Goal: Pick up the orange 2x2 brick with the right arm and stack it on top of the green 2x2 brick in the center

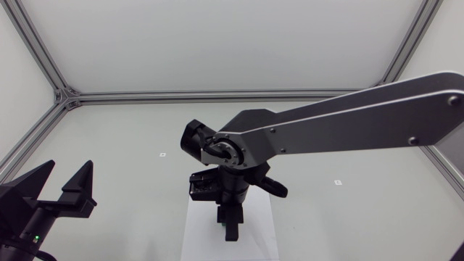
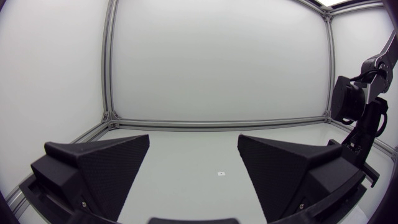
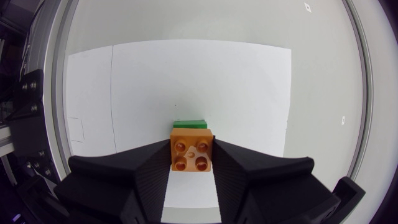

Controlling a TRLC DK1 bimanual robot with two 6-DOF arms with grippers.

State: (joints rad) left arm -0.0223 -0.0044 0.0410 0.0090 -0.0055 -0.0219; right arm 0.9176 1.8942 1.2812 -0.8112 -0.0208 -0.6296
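Green brick [image 3: 189,124] mostly hidden by orange brick [image 3: 192,154].

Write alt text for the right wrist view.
The right gripper is shut on an orange 2x2 brick, studs facing the camera. A green brick shows just beyond it, partly hidden, on a white sheet.

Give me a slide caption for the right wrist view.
Right gripper shut on the orange 2x2 brick, the green 2x2 brick peeking out just beyond it, over the white sheet.
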